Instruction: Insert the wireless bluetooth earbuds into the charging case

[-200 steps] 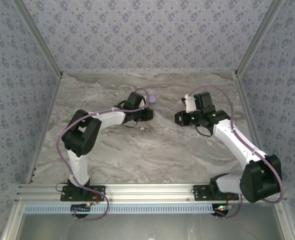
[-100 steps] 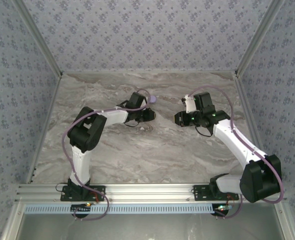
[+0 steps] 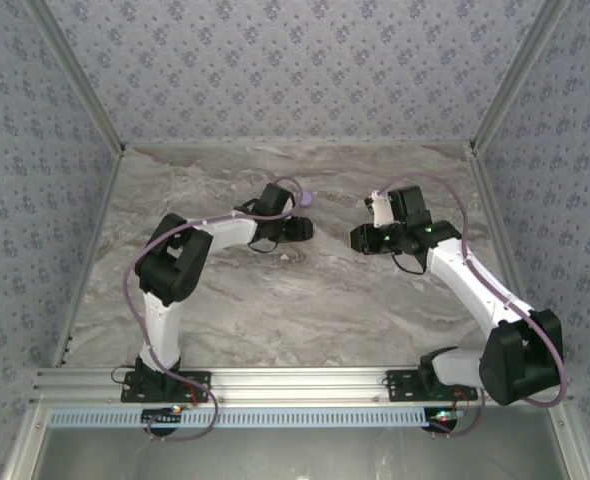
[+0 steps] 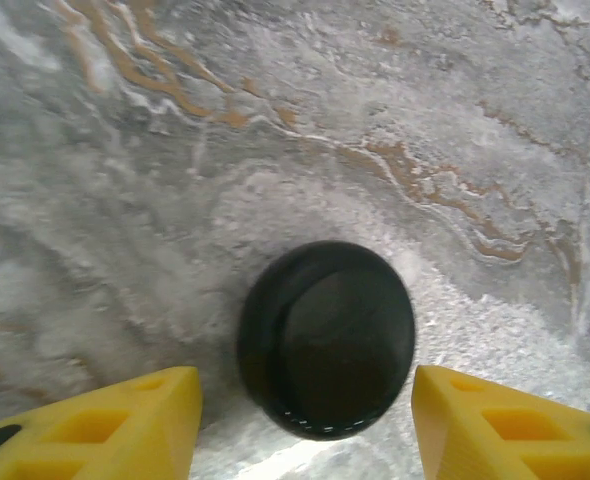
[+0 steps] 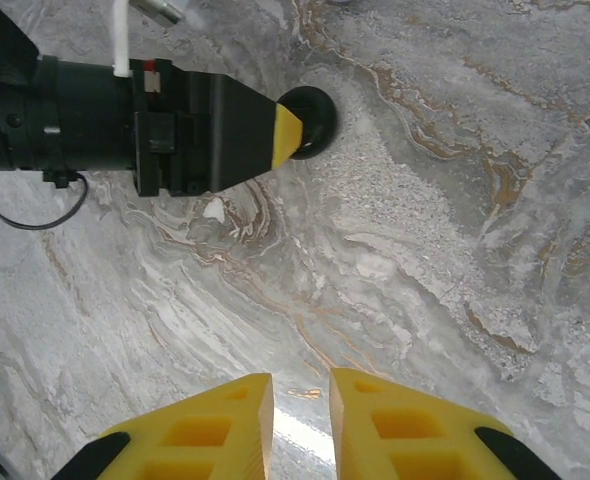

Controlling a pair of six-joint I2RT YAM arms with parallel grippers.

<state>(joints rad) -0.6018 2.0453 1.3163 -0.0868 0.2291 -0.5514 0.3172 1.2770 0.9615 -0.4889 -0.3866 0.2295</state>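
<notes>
Charging case (image 4: 325,338): glossy, hard, probably light, slippery | grip across widest rim | left gripper (image 4: 305,405) jaws spread astride it | right gripper (image 5: 301,405) jaws barely parted, empty

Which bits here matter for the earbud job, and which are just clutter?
Job:
- black round disc, likely the charging case, between the fingers of the open left hand
- lavender piece just beyond the left hand, probably part of the set; too small to tell

Just lying about:
- white speck on the table, maybe only marble pattern; unclear
</notes>
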